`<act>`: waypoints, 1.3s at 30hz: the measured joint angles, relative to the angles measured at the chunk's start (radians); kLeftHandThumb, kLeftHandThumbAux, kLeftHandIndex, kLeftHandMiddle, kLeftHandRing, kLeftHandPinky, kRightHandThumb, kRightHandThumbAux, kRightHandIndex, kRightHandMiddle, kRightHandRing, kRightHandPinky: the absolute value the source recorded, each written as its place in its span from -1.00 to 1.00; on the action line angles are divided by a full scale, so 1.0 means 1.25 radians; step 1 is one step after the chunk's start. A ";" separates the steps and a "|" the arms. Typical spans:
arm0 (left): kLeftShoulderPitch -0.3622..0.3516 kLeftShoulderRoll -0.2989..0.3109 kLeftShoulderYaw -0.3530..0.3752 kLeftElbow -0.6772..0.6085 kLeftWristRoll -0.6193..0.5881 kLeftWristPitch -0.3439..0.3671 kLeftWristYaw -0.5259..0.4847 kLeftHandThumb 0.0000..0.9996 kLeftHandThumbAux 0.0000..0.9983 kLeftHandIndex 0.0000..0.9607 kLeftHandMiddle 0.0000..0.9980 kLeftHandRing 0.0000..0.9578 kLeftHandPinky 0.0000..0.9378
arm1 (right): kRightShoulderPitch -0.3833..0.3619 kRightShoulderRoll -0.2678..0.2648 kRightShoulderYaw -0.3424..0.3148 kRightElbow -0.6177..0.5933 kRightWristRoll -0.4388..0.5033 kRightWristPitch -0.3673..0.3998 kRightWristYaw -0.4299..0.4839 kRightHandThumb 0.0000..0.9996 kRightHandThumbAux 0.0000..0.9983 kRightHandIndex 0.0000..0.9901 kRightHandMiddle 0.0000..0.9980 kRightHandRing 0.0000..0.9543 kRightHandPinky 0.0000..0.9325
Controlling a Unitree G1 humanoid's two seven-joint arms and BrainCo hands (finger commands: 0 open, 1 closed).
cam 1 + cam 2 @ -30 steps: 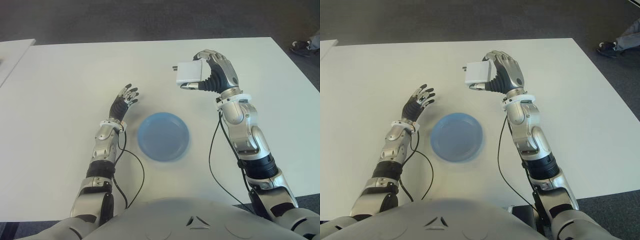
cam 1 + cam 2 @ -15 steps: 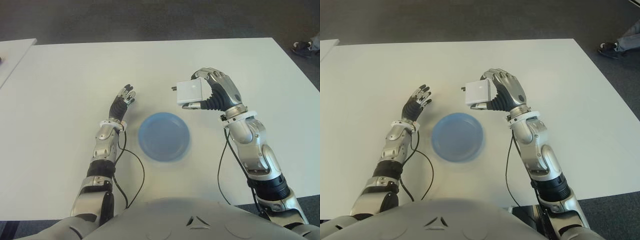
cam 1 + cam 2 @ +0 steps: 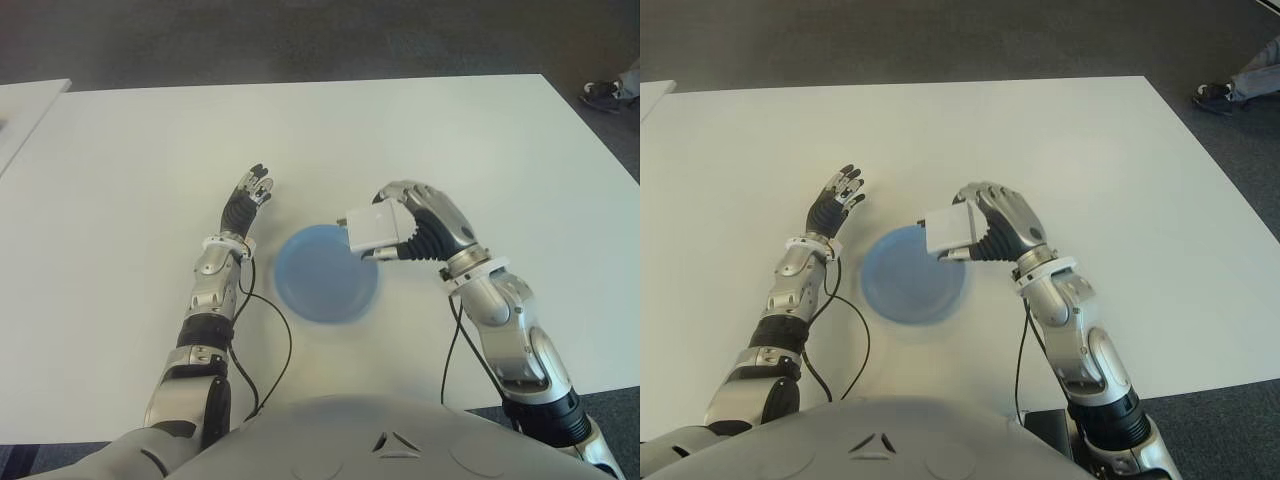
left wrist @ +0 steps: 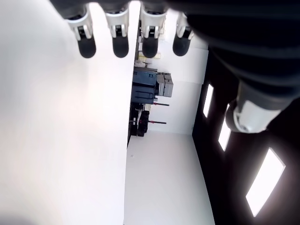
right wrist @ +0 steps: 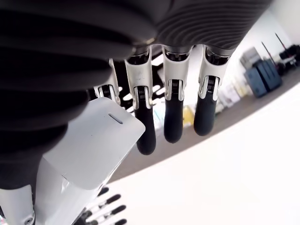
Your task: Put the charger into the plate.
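Observation:
A white square charger (image 3: 375, 228) is held in my right hand (image 3: 405, 225), whose fingers curl around it. It hangs over the right rim of the blue plate (image 3: 322, 276) on the white table (image 3: 120, 180). The right wrist view shows the charger (image 5: 84, 150) pressed between thumb and fingers (image 5: 145, 131). My left hand (image 3: 250, 195) shows just left of the plate, its fingers (image 4: 119, 44) extended and holding nothing.
A second white table edge (image 3: 25, 105) shows at the far left. A person's shoe (image 3: 605, 95) is on the dark floor at the far right. Cables (image 3: 265, 350) run along both forearms near the table's front edge.
My right hand has carried the charger from beyond the plate toward me, down to the plate's right rim. The left hand has barely shifted.

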 measured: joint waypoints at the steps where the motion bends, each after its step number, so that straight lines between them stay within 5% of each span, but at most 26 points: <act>1: 0.000 0.000 0.000 0.001 0.000 0.000 0.000 -0.99 0.02 -0.99 -0.92 -0.90 -0.82 | 0.004 0.002 0.002 0.000 0.000 0.000 0.001 0.71 0.35 -0.18 0.08 0.79 0.81; 23: -0.005 -0.008 0.003 0.016 -0.001 -0.009 0.000 -0.99 0.04 -0.98 -0.91 -0.88 -0.81 | 0.028 0.017 0.053 0.099 -0.121 -0.086 -0.101 0.71 0.35 -0.18 0.08 0.82 0.83; 39: -0.007 -0.018 0.001 0.022 -0.001 -0.029 0.000 -0.99 0.02 -0.98 -0.90 -0.87 -0.78 | -0.002 0.087 0.076 0.192 -0.075 -0.101 -0.128 0.71 0.35 -0.19 0.08 0.80 0.82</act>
